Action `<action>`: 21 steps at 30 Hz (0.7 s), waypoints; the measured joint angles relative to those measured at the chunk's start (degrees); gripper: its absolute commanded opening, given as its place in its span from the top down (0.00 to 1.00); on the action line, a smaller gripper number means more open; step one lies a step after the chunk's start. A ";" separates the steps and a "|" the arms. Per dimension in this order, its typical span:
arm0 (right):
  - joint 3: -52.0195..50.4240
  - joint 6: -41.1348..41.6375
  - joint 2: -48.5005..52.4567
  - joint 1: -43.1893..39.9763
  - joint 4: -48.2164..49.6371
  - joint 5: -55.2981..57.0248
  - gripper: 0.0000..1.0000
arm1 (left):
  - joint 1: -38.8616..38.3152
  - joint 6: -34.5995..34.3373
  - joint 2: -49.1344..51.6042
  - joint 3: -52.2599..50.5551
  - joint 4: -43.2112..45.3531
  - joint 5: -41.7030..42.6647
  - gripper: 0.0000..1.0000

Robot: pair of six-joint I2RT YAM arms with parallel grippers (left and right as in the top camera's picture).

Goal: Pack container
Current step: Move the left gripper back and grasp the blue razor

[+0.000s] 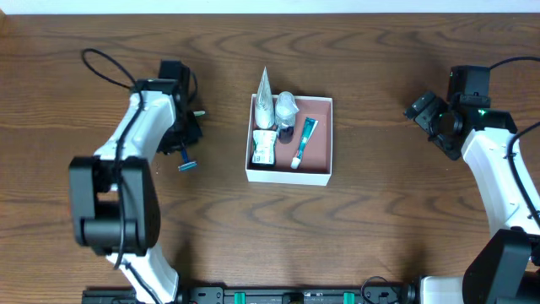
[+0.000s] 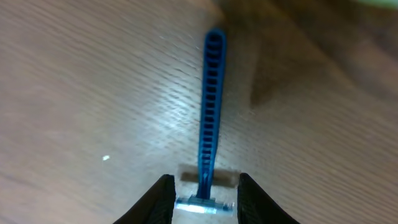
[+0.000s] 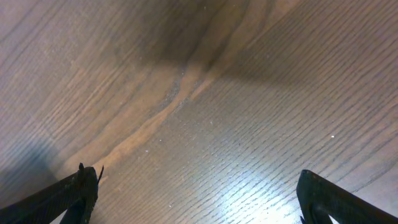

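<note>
The container [image 1: 289,176], a shallow white box with a pinkish-brown floor, sits at the table's centre. It holds a white tube [image 1: 265,100], a small white bottle [image 1: 286,106], a white packet [image 1: 264,149] and a green-and-white tube [image 1: 303,142]. My left gripper [image 1: 180,149] is left of the container, its fingers closing on the head of a blue razor [image 1: 187,163]. In the left wrist view the razor's head [image 2: 205,202] sits between the fingertips [image 2: 204,198] and the handle [image 2: 210,99] points away along the wood. My right gripper [image 1: 429,118] is open and empty far right; its wrist view [image 3: 199,193] shows only bare wood.
The brown wooden table [image 1: 380,219] runs all round the container. Black cables [image 1: 105,63] loop behind the left arm and another hangs at the far right [image 1: 515,63]. A black rail [image 1: 295,295] lies along the front edge.
</note>
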 measured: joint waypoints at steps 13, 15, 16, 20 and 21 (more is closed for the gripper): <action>0.00 0.00 0.00 0.00 0.00 0.00 0.01 | -0.02 2.19 5.64 0.07 2.58 1.31 0.66; 0.00 0.00 0.00 0.00 0.02 0.00 0.01 | -0.02 2.86 5.64 0.07 3.08 1.33 0.66; 0.00 0.00 0.00 0.00 0.00 0.00 0.01 | -0.02 3.30 5.64 0.07 3.34 1.33 0.66; 0.00 0.00 0.00 0.00 0.02 0.00 0.01 | -0.02 3.91 5.64 0.07 3.69 1.33 0.72; 0.00 0.00 0.00 0.00 0.02 0.00 0.01 | -0.02 3.82 5.64 0.07 3.72 1.36 0.76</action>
